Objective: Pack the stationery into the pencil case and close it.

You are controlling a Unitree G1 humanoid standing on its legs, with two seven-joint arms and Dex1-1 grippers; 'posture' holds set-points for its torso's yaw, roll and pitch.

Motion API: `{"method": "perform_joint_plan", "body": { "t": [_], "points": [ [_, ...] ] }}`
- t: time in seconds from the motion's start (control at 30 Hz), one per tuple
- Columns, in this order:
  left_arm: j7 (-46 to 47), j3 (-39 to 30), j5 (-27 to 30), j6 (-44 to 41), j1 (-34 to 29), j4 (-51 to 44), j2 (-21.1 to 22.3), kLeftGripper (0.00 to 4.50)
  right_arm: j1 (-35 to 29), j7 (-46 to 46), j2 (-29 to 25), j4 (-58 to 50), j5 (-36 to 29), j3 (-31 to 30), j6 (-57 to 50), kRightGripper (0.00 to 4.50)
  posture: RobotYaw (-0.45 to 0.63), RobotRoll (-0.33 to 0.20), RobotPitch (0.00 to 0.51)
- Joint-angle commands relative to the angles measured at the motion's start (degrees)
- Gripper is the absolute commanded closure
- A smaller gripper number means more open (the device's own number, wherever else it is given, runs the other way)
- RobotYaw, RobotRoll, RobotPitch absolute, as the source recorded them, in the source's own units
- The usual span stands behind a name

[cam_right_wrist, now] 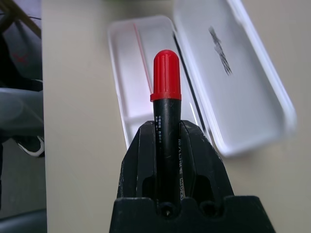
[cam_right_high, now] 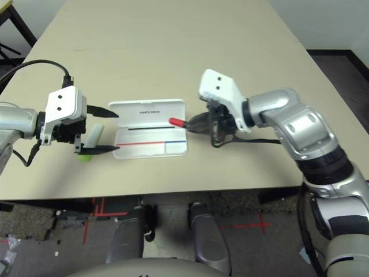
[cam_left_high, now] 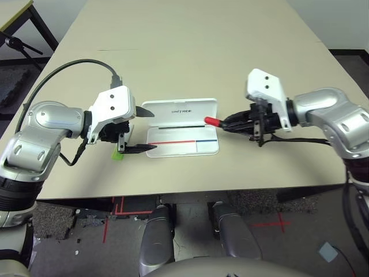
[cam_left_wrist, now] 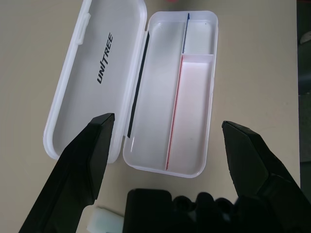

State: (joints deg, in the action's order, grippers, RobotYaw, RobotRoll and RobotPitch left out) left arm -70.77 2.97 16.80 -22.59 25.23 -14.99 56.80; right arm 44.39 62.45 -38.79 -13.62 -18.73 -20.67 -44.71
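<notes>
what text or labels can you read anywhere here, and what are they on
"UNITREE": printed on the inside of the pencil case lid.
Small white print on the black marker held in the right gripper: too small and blurred to read.

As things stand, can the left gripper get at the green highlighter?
Probably yes: the left gripper is open, and the highlighter lies bare on the table just beneath it, beside the pencil case, with nothing covering it.

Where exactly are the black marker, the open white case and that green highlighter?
black marker (cam_right_wrist: 166,73), right wrist view, on its red cap.
pencil case (cam_left_wrist: 97,73), left wrist view, on the open lid by the printed word.
highlighter (cam_right_high: 94,137), right eye view, on its pale body.
</notes>
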Motion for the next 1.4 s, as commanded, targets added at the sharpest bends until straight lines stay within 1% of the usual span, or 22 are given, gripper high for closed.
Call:
{"method": "perform_joint_plan", "body": {
  "t": [0.03, 0.17, 0.3, 0.4, 0.57, 0.77, 0.93, 0.97, 1.07, 1.1, 1.13, 1.2, 1.27, 1.37, 1.4],
  "points": [
    [0.35, -0.5, 0.05, -0.38, -0.73, -0.92, 0.64, 0.0, 1.7, -0.42, 3.14, -0.62, 1.4, -3.35, 0.54, 4.05, -0.06, 0.0, 0.172],
    [0.42, -0.66, 0.09, -0.33, -0.83, -0.86, 0.89, 0.0, 4.32, -0.23, 5.89, 1.84, 4.06, -5.57, 2.67, 4.05, -0.06, 0.0, 0.171],
    [0.58, -0.77, 0.08, -0.32, -1.06, -0.97, 1.0, 0.0, 5.31, 0.16, 6.97, 3.76, 7.05, -8.06, 5.33, 4.05, -0.05, 0.0, 0.172],
    [0.77, -1.09, 0.18, -0.42, -1.51, -1.3, 1.15, 0.0, 5.38, -0.48, 9.27, 5.34, 9.46, -9.98, 7.46, 4.05, -0.05, 0.0, 0.173],
    [1.06, -1.56, 0.34, -0.78, -2.38, -2.09, 1.49, 0.0, 5.33, -1.38, 12.44, 7.69, 12.5, -11.62, 9.88, 4.05, -0.03, 0.0, 0.175],
    [1.33, -1.99, 0.32, -1.15, -3.14, -2.77, 1.81, 0.0, 5.29, -2.47, 14.55, 12.26, 17.41, -13.62, 13.81, 4.05, -0.03, 0.0, 0.179],
    [1.33, -2.63, 0.36, -1.75, -3.87, -3.4, 2.05, 0.0, 4.98, -3.15, 16.52, 15.55, 20.07, -13.4, 16.83, 4.05, -0.02, 0.0, 0.18],
    [1.35, -2.73, 0.35, -1.87, -3.96, -3.46, 2.11, 0.0, 4.84, -3.18, 16.82, 15.85, 20.32, -13.19, 17.29, 3.32, -0.02, 0.0, 0.18],
    [2.05, -3.25, 0.34, -3.14, -4.25, -3.6, 2.22, 0.0, 4.55, -3.4, 17.51, 16.34, 20.3, -11.84, 18.16, 2.3, -0.02, 0.0, 0.18],
    [2.31, -3.37, 0.38, -3.73, -4.34, -3.7, 2.31, 0.0, 4.47, -3.26, 17.51, 16.29, 19.97, -11.25, 18.17, 1.85, -0.02, 0.0, 0.18],
    [2.48, -3.42, 0.43, -4.13, -4.38, -3.79, 2.38, 0.0, 4.42, -3.12, 17.5, 16.25, 19.76, -10.86, 18.17, 1.5, -0.02, 0.0, 0.18],
    [3.36, -3.42, 0.28, -5.88, -4.4, -4.1, 2.71, 0.0, 3.19, -1.24, 16.67, 14.98, 16.57, -8.32, 16.65, 0.71, -0.01, 0.0, 0.18],
    [4.58, -3.4, -0.05, -7.6, -4.32, -4.31, 2.92, 0.0, 1.8, 1.1, 15.11, 13.66, 13.61, -5.9, 15.45, 0.04, -0.01, 0.0, 0.18],
    [5.88, -3.13, -0.31, -10.7, -4.33, -4.77, 3.7, 0.0, 0.27, 4.82, 11.44, 12.84, 9.49, -1.94, 13.44, 0.04, -0.01, 0.0, 0.18],
    [6.32, -3.14, -0.29, -11.81, -4.37, -5.01, 3.96, 0.0, -0.2, 6.22, 9.77, 12.47, 7.99, -0.55, 12.51, 0.04, -0.01, 0.0, 0.19]
  ]
}}
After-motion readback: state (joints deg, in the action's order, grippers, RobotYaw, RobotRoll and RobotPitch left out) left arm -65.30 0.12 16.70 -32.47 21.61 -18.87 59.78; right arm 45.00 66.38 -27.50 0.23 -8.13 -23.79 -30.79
